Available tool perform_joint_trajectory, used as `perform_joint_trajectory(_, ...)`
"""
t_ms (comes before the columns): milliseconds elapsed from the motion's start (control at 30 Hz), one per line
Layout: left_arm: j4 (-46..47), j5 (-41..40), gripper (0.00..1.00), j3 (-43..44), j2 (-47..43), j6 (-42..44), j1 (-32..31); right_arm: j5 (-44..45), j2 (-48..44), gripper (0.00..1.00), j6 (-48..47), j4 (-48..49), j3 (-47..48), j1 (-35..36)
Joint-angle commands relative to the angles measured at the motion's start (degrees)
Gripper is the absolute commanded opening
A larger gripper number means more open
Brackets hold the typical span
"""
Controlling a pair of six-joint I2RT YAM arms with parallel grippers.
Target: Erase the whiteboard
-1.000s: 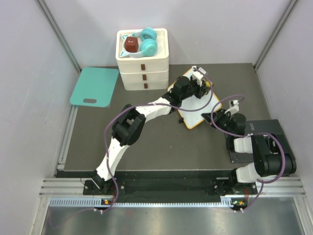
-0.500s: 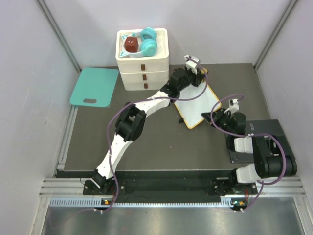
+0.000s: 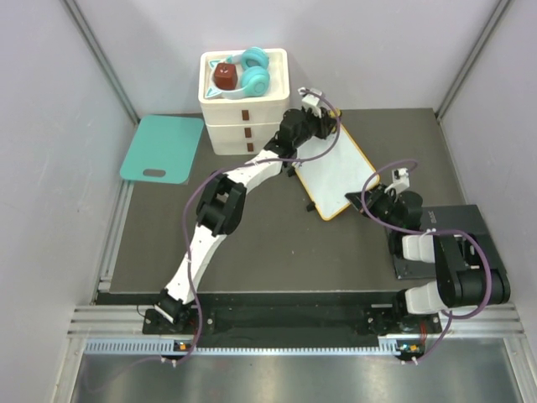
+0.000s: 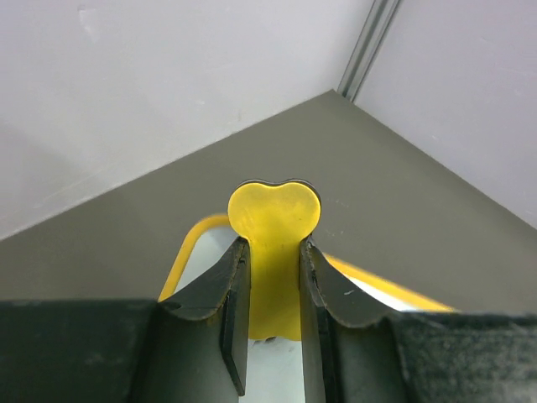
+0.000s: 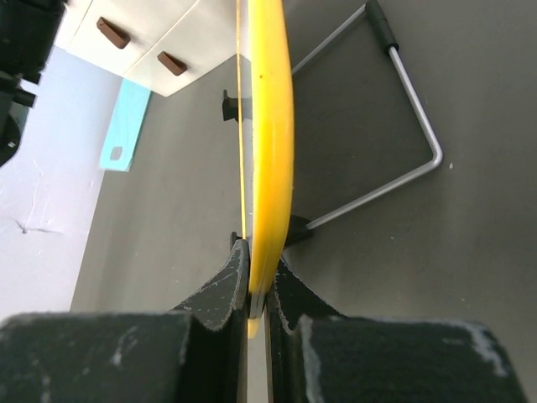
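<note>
The whiteboard (image 3: pixel 336 172), white with an orange-yellow rim, stands tilted on a wire stand (image 5: pixel 411 109) at the middle right of the table. My right gripper (image 3: pixel 372 201) is shut on its near right corner; in the right wrist view (image 5: pixel 258 252) the rim (image 5: pixel 270 126) runs edge-on between the fingers. My left gripper (image 3: pixel 317 107) is at the board's far left corner, shut on a yellow heart-shaped eraser (image 4: pixel 274 243). The eraser's lower end rests on the white surface (image 4: pixel 277 374) by the rim (image 4: pixel 186 248). The board face looks almost free of writing.
A white drawer unit (image 3: pixel 246 113) stands just left of my left gripper, with teal headphones (image 3: pixel 253 74) and a red-brown object (image 3: pixel 224 76) on top. A teal board (image 3: pixel 163 149) lies far left. A dark grey pad (image 3: pixel 449 222) lies under my right arm.
My left gripper has moved with the eraser along the board's far part, from its right side leftward to the far left corner near the drawers. The right gripper has stayed on the board.
</note>
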Motion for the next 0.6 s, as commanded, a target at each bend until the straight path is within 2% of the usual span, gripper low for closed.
perform_joint_trajectory(0, -6.03, 5.03, 0.00, -6.32, -1.75, -3.06, 0.22, -4.04, -1.47, 0.00, -8.25, -2.12, 2.19, 0.66)
perform_joint_trajectory(133, -4.02, 6.35, 0.00, -14.22, -4.39, -4.30, 0.31, -4.04, -1.64, 0.00, -8.69, -2.65, 2.46, 0.66)
perform_joint_trajectory(200, -3.92, 5.83, 0.00, -14.77, -4.57, -3.95, 0.31, -3.96, -1.56, 0.00, -8.95, -2.91, 2.46, 0.58)
perform_joint_trajectory(567, 1.96, 5.13, 0.00, -5.81, -2.90, -4.39, -0.66, -4.13, -0.24, 0.00, -10.44, -3.44, 2.54, 0.58)
